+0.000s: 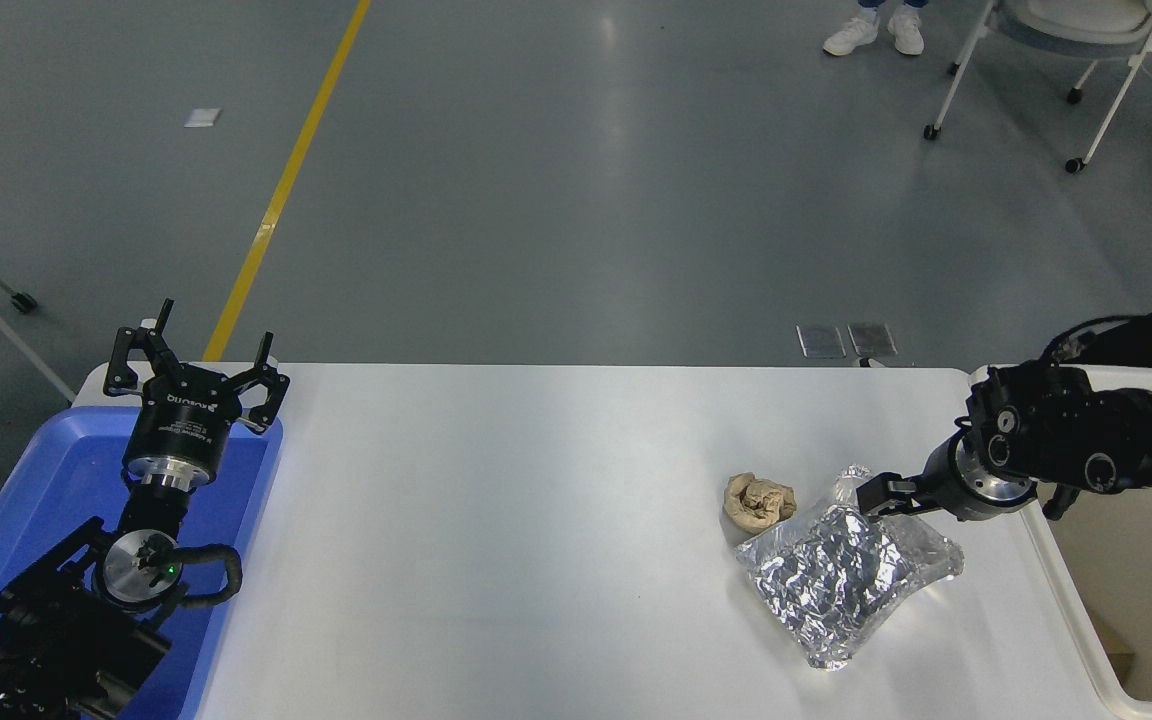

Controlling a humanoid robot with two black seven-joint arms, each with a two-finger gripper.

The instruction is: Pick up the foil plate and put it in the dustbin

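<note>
At right of the frame, the right end effector (881, 494) is above the foil plate's (841, 575) upper rim. Its opening is impossible to judge. The left end effector (194, 378) is resting wide open at lower left.

The only lettering in view is a short line of white print on the black cylindrical body of the left tool (195, 372), parked over the shallow blue plastic tray (26, 480) at the lower left. The print appears upside down from this camera and is too small to read with any certainty. No readable text, number or label shows on anything lying on the white worktop (496, 520).
</note>
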